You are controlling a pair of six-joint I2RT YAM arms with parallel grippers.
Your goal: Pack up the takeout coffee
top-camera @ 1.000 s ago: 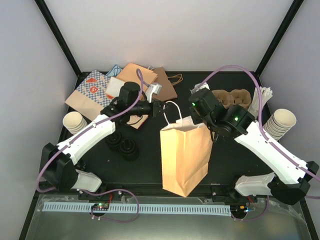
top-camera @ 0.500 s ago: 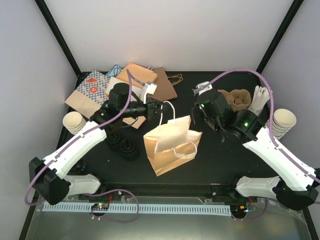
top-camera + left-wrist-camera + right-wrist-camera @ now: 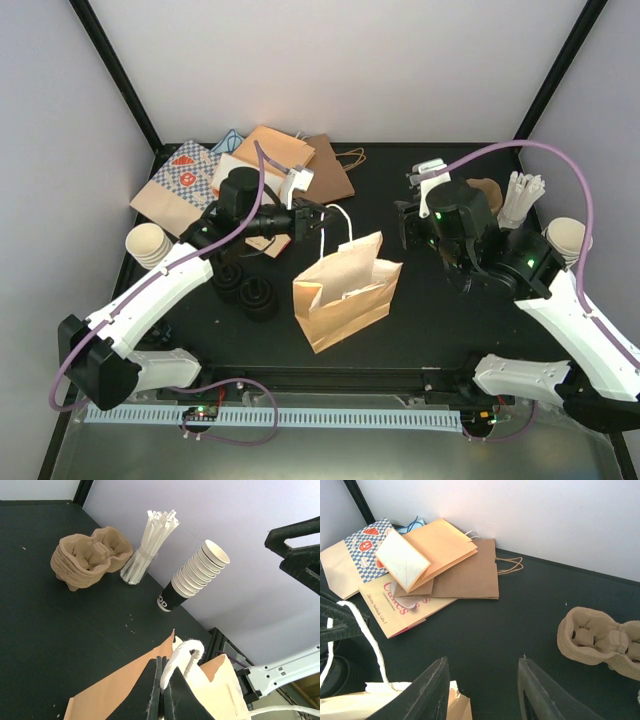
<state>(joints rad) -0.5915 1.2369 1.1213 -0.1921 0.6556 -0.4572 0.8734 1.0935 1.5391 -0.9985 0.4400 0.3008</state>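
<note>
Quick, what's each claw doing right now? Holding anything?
Left claw: closed on the white handle of the paper bag.
Right claw: open, holding nothing.

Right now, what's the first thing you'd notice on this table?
The tan paper bag sits in the middle of the table, its white handle pinched by the left end effector. Behind it, at the back left, flat paper bags lie in a colourful pile.

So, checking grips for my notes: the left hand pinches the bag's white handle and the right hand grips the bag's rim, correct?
Not quite. The left hand does pinch the white handle of the bag, but the right hand grips nothing: the right wrist view shows its fingers apart and empty.
</note>
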